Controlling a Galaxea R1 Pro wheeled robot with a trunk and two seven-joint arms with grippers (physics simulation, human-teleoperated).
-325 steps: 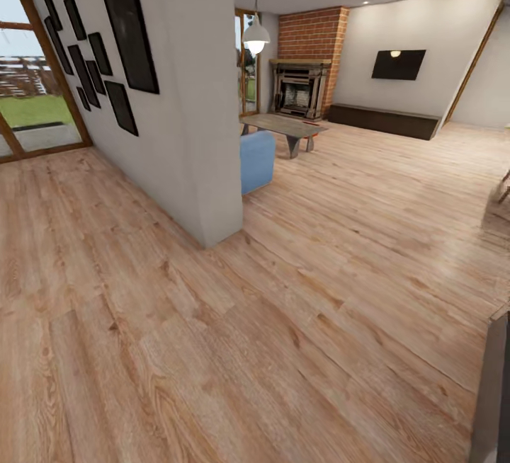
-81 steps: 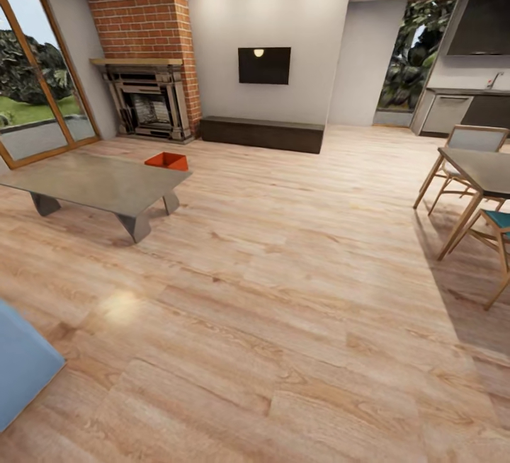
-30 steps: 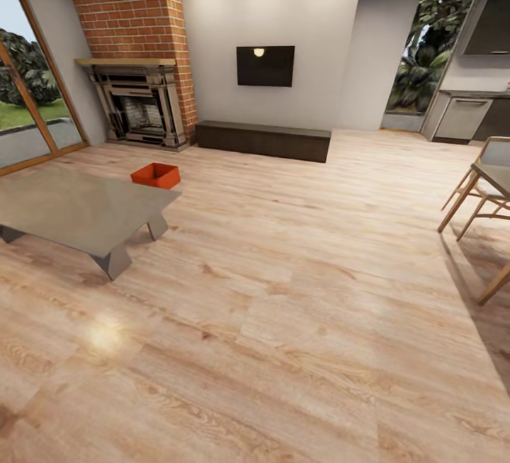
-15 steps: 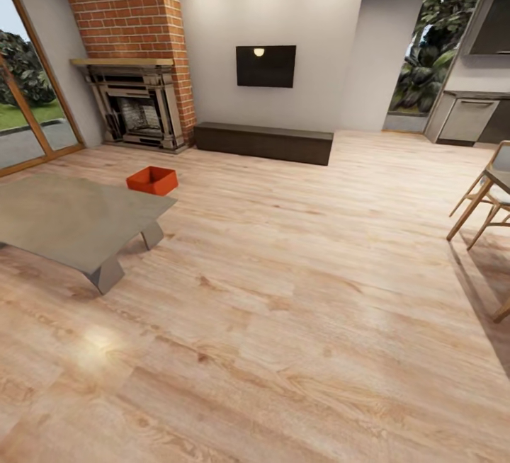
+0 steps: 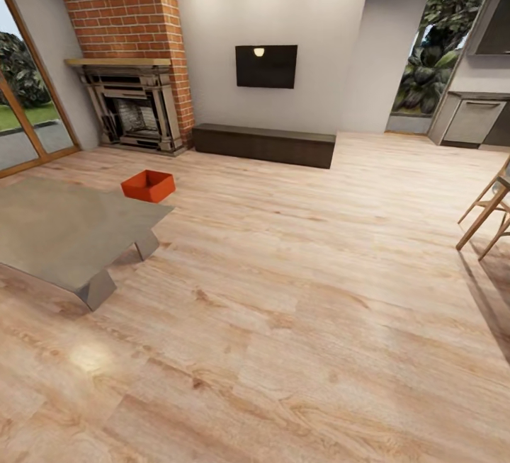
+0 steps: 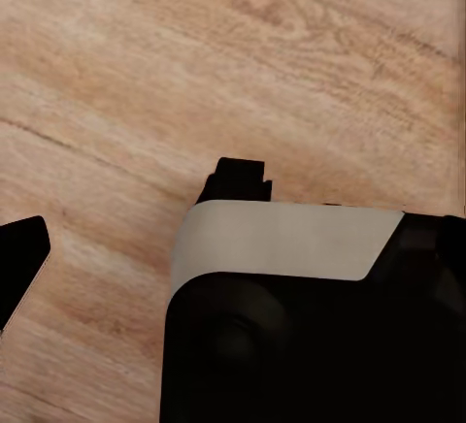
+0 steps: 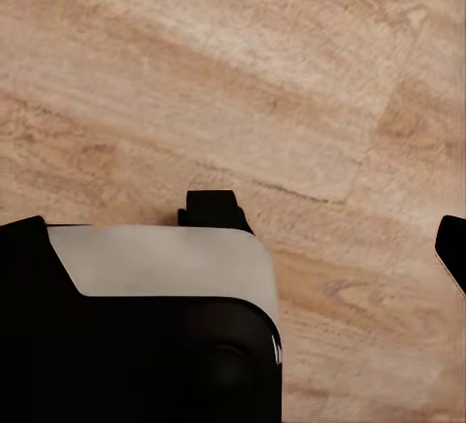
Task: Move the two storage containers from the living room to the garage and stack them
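Note:
I am in the living room, over light wood planks (image 5: 304, 293). One orange-red storage container (image 5: 147, 185) sits on the planks at the left, just beyond the far corner of the grey coffee table (image 5: 57, 233) and in front of the brick fireplace (image 5: 127, 59). It is open-topped and looks empty. It lies several steps ahead of me. The garage is out of view. A dark fingertip (image 6: 21, 256) of my left gripper shows over the planks in the left wrist view, and one fingertip (image 7: 452, 246) of my right gripper in the right wrist view. Nothing is between the fingers.
A long dark low cabinet (image 5: 263, 144) runs along the back wall under a wall screen (image 5: 266, 66). Wooden chair legs (image 5: 489, 215) stand at the right edge. Glass doors (image 5: 25, 123) are at the left, a kitchen counter (image 5: 474, 119) at the far right.
The camera has rolled forward and turned a little. The fireplace, table and container now look nearer and sit further left and lower in the picture. The container itself has not moved.

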